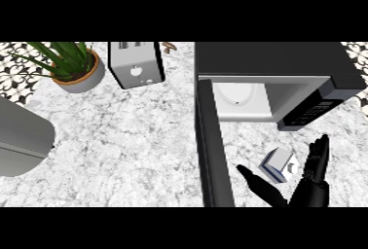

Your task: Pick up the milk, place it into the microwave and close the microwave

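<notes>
Black and spread, the right hand point(310, 187) comes in at the lower right of the counter point(129, 146), its fingers point(317, 155) straight and pointing away, its thumb point(253, 182) angled out to the left — released, holding nothing. Between thumb and fingers lies the milk point(279, 165), a small blue-and-white carton resting tilted on the marble, just beside the fingers; whether they touch it cannot be told. Left of the thumb runs the door point(212, 155) of the microwave point(287, 68), swung fully open and seen edge-on as a long dark bar reaching toward the near edge.

Beyond the carton the microwave cavity point(241, 99) stands open, pale inside with a white round plate point(237, 95) on its floor, and the dark control panel point(313, 109) sits at its right. A grey rounded object point(22, 138) shows at the far left edge — what it is cannot be told.

Further back, a silver toaster point(135, 64) stands left of the microwave, and a potted plant point(72, 65) with long green leaves sits in the far left corner. No left hand shows.
</notes>
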Motion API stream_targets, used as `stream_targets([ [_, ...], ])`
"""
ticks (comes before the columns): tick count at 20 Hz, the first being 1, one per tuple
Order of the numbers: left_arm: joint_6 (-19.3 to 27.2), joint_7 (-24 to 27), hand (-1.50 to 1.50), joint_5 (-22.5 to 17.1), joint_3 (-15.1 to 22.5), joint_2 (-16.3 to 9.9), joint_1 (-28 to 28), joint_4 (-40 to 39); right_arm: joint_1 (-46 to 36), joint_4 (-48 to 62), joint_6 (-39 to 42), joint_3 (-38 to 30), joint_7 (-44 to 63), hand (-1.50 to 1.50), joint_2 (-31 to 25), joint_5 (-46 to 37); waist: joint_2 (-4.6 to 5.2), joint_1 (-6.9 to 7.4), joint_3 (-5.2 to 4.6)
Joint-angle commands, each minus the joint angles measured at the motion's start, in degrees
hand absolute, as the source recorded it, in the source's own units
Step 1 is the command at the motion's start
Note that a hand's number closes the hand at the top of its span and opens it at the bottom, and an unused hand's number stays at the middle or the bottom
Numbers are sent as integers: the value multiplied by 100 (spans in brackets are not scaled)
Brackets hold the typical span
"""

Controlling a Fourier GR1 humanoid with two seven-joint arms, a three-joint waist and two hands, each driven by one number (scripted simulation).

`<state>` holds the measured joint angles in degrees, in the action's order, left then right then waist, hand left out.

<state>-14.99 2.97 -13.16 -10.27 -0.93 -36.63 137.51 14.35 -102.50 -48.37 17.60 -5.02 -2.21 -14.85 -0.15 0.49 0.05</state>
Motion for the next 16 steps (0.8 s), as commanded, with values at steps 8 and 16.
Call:
stream_targets([
  [8, -367, 408, -150, -488, -110, 90, -584, 295, 492, 1376, 544, -744, -2209, -150, 213, 1504, -5, 0, -1],
  [16, -324, -23, -150, -857, -656, -104, 106, 148, -127, 2838, 1499, -1560, -3354, -150, 202, 2290, 13, -23, -1],
])
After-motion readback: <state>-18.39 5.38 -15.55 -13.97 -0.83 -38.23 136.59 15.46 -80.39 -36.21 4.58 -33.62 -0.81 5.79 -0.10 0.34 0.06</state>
